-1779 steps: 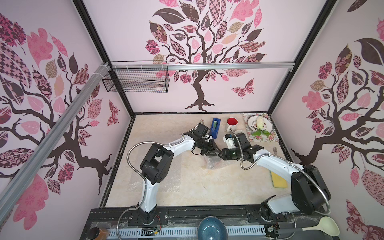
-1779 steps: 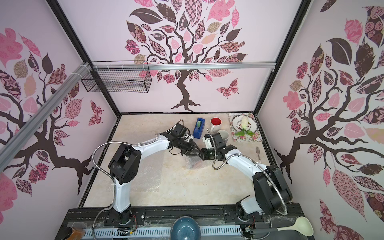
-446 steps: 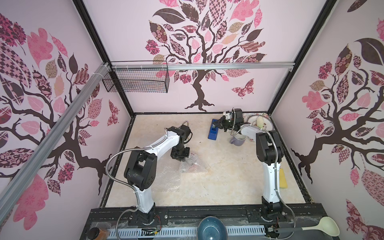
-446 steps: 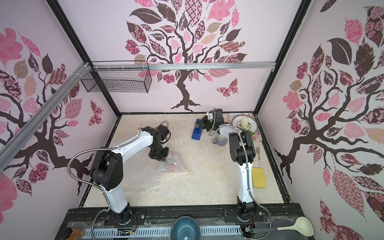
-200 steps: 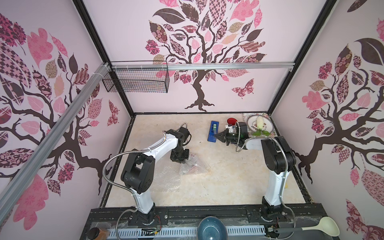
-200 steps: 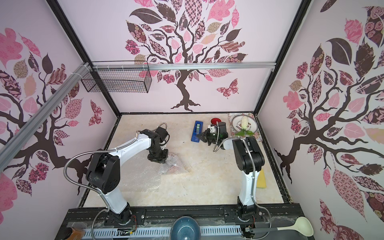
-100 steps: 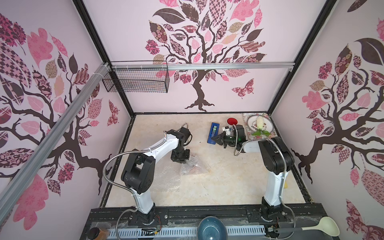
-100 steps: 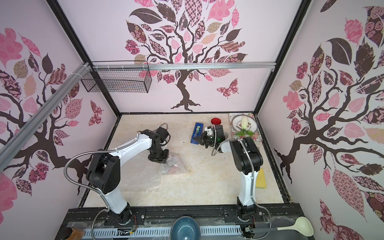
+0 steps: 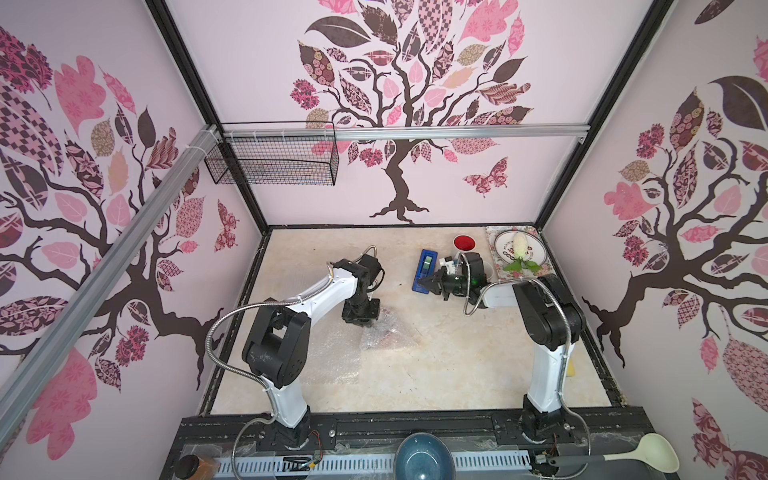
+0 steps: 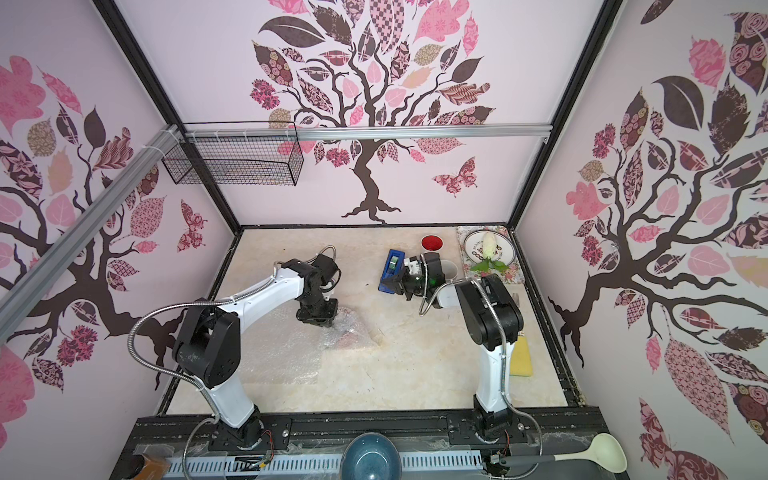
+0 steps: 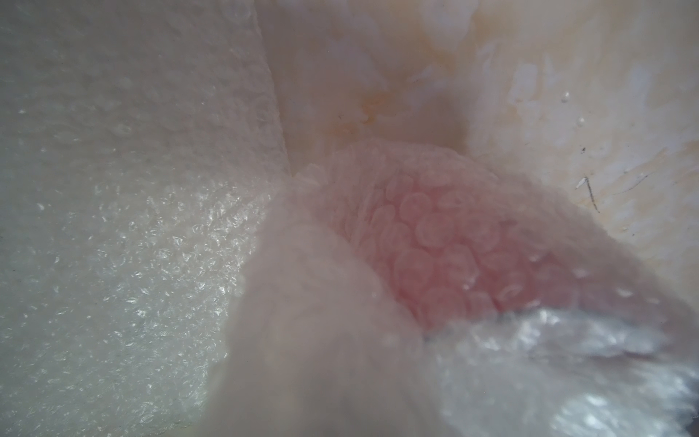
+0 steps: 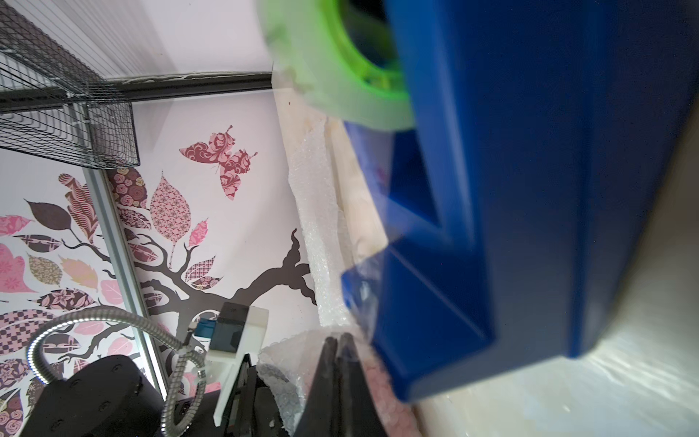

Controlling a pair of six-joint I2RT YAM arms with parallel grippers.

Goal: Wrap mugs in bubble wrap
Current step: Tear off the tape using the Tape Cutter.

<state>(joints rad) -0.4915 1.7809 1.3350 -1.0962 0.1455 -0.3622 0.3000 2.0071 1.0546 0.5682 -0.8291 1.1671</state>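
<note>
Items on and around the beige table (image 9: 457, 365), off-task.
A blue tape dispenser (image 9: 426, 270) lay flat toward the back, its green tape roll (image 12: 340, 75) blurred in the right wrist view. In the back right corner a round plate (image 9: 502, 245) sat on a floral mat (image 9: 544, 272) and carried a white flower with green leaves (image 9: 519, 246). A yellow sponge (image 10: 521, 357) lay by the right edge. On the front rail stood a blue bowl (image 9: 424, 459), with a pale green ladle (image 9: 654, 453) to its right and a brown jar (image 9: 193, 467) to its left. A wire basket (image 9: 274, 162) hung from the back rail.
</note>
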